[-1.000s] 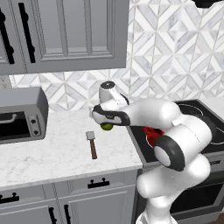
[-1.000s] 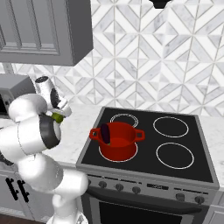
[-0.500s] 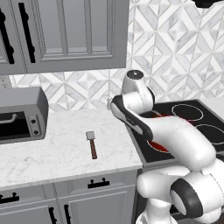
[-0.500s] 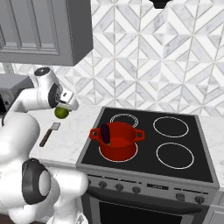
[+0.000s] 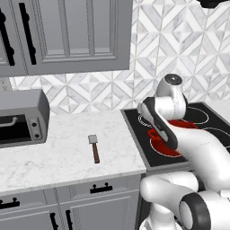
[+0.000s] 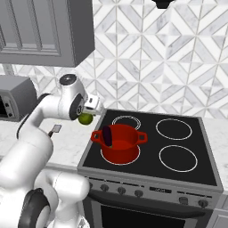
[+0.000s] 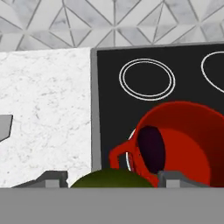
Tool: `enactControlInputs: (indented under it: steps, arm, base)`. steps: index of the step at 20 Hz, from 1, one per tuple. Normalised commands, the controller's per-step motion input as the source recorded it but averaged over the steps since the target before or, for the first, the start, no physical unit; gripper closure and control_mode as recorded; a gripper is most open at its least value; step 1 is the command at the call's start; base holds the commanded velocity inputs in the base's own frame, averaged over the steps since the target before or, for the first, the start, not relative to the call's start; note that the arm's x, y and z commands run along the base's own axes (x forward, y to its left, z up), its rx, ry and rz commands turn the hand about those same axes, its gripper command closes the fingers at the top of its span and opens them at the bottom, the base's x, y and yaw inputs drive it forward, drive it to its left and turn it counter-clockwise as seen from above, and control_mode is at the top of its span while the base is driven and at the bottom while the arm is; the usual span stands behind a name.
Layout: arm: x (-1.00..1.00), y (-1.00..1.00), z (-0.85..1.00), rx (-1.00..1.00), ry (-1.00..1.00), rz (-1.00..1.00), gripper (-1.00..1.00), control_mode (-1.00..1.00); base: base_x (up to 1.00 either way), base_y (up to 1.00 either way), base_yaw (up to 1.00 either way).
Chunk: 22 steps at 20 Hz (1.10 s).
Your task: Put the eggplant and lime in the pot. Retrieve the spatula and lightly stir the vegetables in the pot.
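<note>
The two-finger gripper [image 6: 87, 116] on the white arm holds the small yellow-green round lime [image 6: 85, 119] between its jaws, in the air above the left edge of the black glass cooktop [image 6: 187, 173], just left of the bright red round pot [image 6: 120, 143]; the right base view gives this plainly, with the lime hanging under the hand and apart from the pot's near loop handle. In the hand view the lime [image 7: 111, 178] shows as a dark green dome at the bottom, between the two grey finger tips [image 7: 175, 178]; beyond it lies the pot [image 7: 192, 140], and inside it the dark purple oval eggplant [image 7: 151, 148] leans against the inner wall on the left.

The right base view shows the eggplant [image 6: 108, 136] the same way — propped up at the pot's left rim, its top just above the edge. From the left base view the arm's own links cover most of the pot [image 5: 173, 132]; only red patches show around the forearm.

The left base view is the clear one for the short spatula with brown wooden handle and grey squarish head [image 5: 94, 148]; it lies flat on the white marble counter [image 5: 54, 161], well left of the cooktop, head pointing to the wall, handle to the front edge. A grey toaster oven [image 5: 22, 117] sits at the counter's far left.
</note>
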Motion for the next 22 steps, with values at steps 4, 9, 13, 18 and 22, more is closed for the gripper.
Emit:
enactControlInputs:
  steps: [4, 9, 13, 18, 22]
  arm:
    - [0.27, -0.77, -0.23, -0.1, 0.07, 0.04, 1.0, -1.0]
    - [0.34, -0.57, -0.44, -0.13, 0.07, 0.02, 1.0, -1.0]
    - [0.12, -0.52, -0.49, -0.09, 0.02, 0.03, 1.0, -1.0]
    - [0.0, -0.35, -0.45, -0.01, 0.0, 0.03, 1.0, -1.0]
    - [0.13, -0.16, -0.49, 0.0, 0.01, 0.04, 1.0, -1.0]
  base:
    - [0.0, 0.0, 0.0]
    - [0.0, 0.0, 0.0]
    - [0.0, 0.0, 0.0]
    - [0.0, 0.0, 0.0]
    - [0.0, 0.0, 0.0]
